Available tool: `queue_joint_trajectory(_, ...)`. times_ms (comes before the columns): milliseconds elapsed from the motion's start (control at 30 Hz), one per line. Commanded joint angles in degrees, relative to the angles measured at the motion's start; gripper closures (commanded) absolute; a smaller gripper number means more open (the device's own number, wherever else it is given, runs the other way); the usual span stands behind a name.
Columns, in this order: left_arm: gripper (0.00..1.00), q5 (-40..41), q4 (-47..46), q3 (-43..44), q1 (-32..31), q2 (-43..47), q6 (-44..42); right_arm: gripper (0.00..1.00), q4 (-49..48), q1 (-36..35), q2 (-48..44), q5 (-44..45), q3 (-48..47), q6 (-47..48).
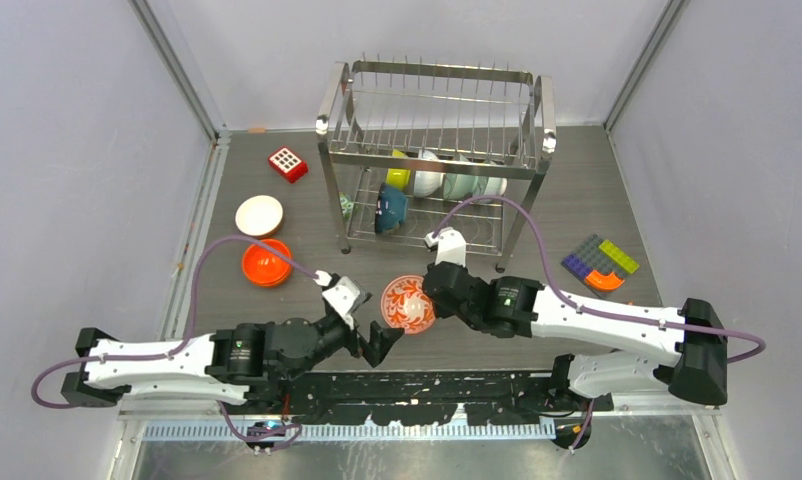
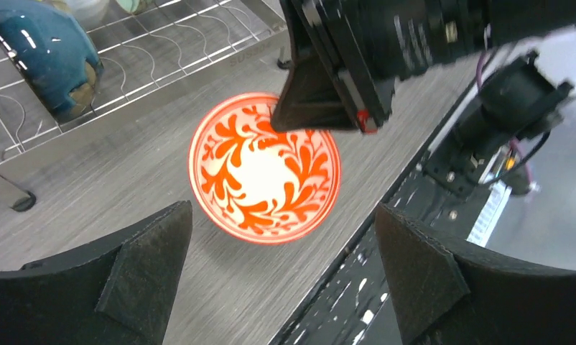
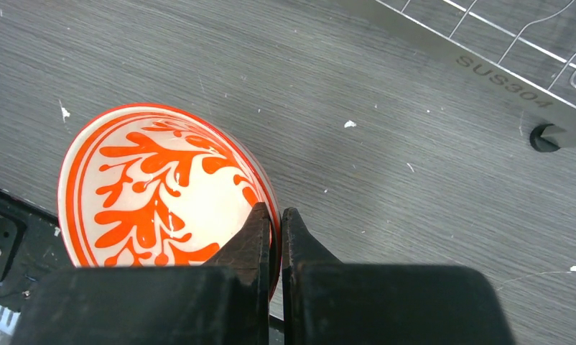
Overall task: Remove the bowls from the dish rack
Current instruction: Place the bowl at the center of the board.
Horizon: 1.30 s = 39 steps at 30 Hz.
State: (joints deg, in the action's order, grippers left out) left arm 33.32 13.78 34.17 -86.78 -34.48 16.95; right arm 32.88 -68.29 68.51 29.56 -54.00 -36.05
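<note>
1. My right gripper (image 3: 274, 215) is pinching the rim of the red-and-white patterned bowl (image 1: 407, 303), just in front of the dish rack (image 1: 435, 132).
2. My left gripper (image 2: 281, 215) is spread wide beside that bowl.
3. More bowls (image 1: 429, 180) sit inside the rack; an orange bowl (image 1: 267, 262) and a white bowl (image 1: 259, 215) lie left of it.

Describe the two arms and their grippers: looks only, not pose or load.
The left arm and right arm have white shell links between black joint housings, each trailed by a looping purple cable. The left gripper and right gripper have matte black, wedge-shaped fingers. A white block sits at each wrist.
</note>
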Motion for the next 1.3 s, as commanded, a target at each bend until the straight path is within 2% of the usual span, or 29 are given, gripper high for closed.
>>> queue_joint_trajectory(0, 0.03, 10.6, -7.6, 0.8, -0.1, -2.4, 13.0, 0.99, -8.8, -0.1, -1.4, 2.6, 1.4, -4.3)
queue_joint_trajectory(100, 0.1, 18.0, 5.0, 6.4, 0.9, -7.4, 21.3, 0.99, -9.2, -0.2, -0.7, 2.4, 1.5, -4.6)
queue_joint_trajectory(167, 0.16, 20.2, 13.5, 9.3, 2.9, -10.3, 29.6, 0.99, -9.3, -0.1, -0.4, 2.5, 1.1, -4.7)
queue_joint_trajectory(233, 0.19, 16.8, 17.3, 9.9, 6.8, -11.5, 36.0, 0.99, -9.7, -0.2, -0.1, 2.2, 1.0, -4.6)
queue_joint_trajectory(300, 0.23, 11.4, 17.0, 8.5, 11.9, -11.1, 39.9, 0.99, -9.9, -0.2, 0.1, 2.1, 0.7, -4.8)
queue_joint_trajectory(400, 0.31, 6.6, 15.3, 5.7, 16.2, -9.8, 43.6, 0.99, -10.2, -0.3, 0.2, 2.0, 0.8, -5.2)
queue_joint_trajectory(567, 0.36, 3.5, 14.4, 5.7, 17.4, -11.0, 43.5, 0.99, -10.4, -0.3, 0.0, 2.1, 1.1, -5.4)
queue_joint_trajectory(900, 0.36, -0.2, 18.3, 9.8, 17.3, -15.2, 42.7, 0.99, -9.6, -1.0, 0.4, 1.8, -0.1, -6.6)
queue_joint_trajectory(1133, 0.51, -0.9, 17.9, 8.9, 17.3, -16.9, 40.9, 0.99, -10.1, -1.6, 0.2, 2.1, 1.2, -7.9)
queue_joint_trajectory(1267, 0.56, 0.1, 20.2, 10.0, 17.4, -19.8, 42.1, 0.99, -9.4, -2.1, 0.9, 2.6, -0.1, -7.8)
